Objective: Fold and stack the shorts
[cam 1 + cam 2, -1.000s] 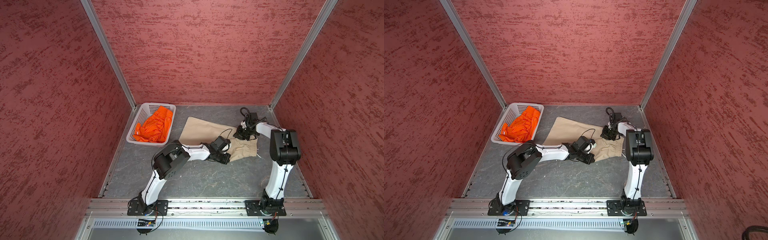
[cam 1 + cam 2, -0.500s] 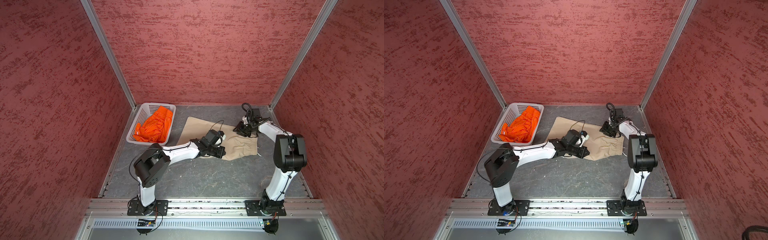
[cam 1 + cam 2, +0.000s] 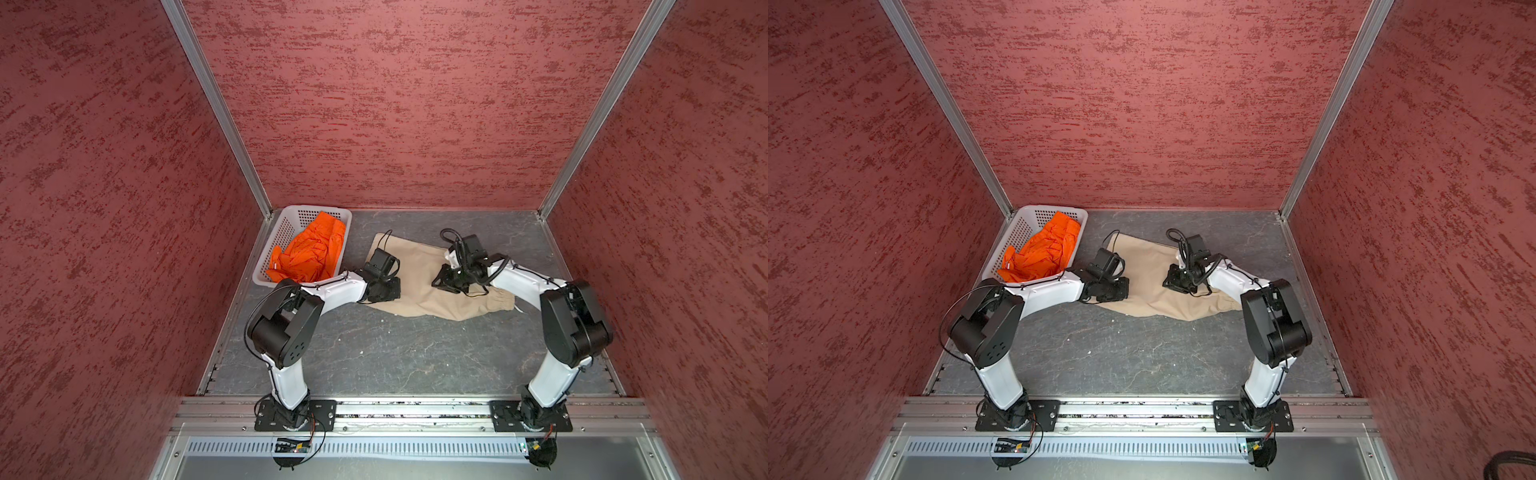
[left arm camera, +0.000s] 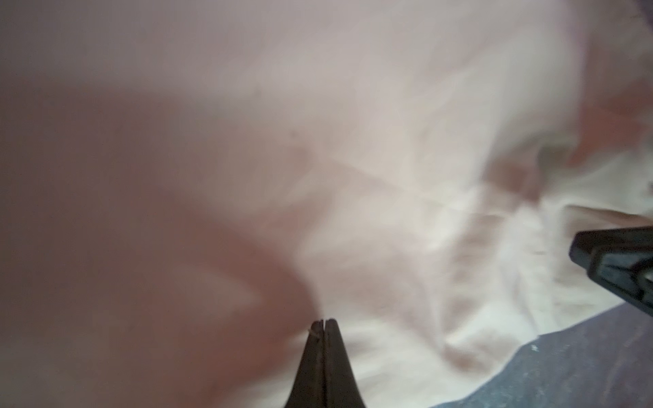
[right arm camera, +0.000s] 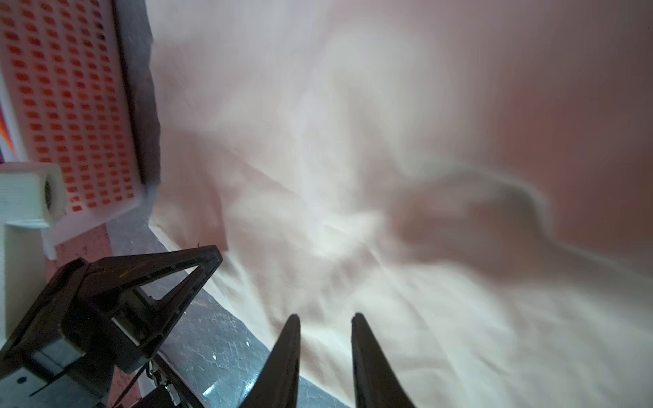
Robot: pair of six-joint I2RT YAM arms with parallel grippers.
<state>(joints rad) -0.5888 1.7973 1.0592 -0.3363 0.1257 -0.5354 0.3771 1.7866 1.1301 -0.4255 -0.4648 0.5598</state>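
Beige shorts (image 3: 415,266) (image 3: 1150,266): spread flat on the grey table (image 3: 374,353), just beside the white basket (image 3: 282,237) (image 3: 1025,232), gathered waist at the end farthest from it.
Orange shorts (image 3: 309,253) (image 3: 1044,249): crumpled inside the basket.
Left gripper (image 3: 390,291) (image 4: 322,323): at the beige edge nearest the basket, tips pressed together; whether cloth is pinched cannot be told.
Right gripper (image 3: 436,282) (image 5: 325,318): over the beige cloth, farther from the basket, fingers narrowly parted, gripping none of it.
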